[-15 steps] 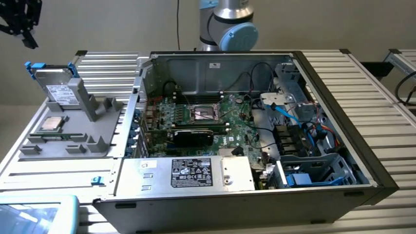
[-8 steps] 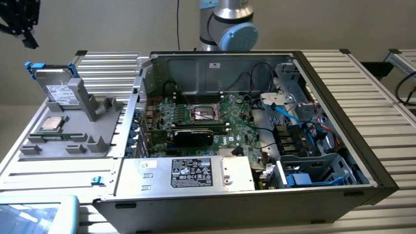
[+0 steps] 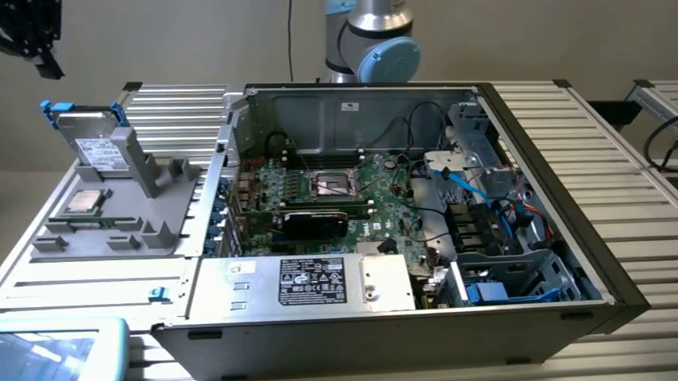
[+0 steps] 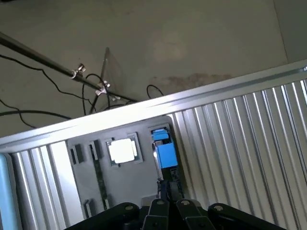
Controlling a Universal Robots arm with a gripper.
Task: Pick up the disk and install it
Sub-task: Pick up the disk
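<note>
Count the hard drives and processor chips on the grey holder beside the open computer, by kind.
disk: 1
CPU chip: 1
Total: 2

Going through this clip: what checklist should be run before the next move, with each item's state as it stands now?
1. Disk standing upright in the grey fixture: ok.
2. Gripper carrying nothing: ok.
3. Jaws open for a grasp: not ok, they are shut.
4. Gripper lined up with the disk: ok, roughly; in the wrist view the blue carrier lies just ahead of the tips, apart from them.
5. CPU chip clear of the disk: ok, it lies flat beside it in the fixture.
6. Computer case open: ok. Free drive bay inside: cannot tell.
</note>
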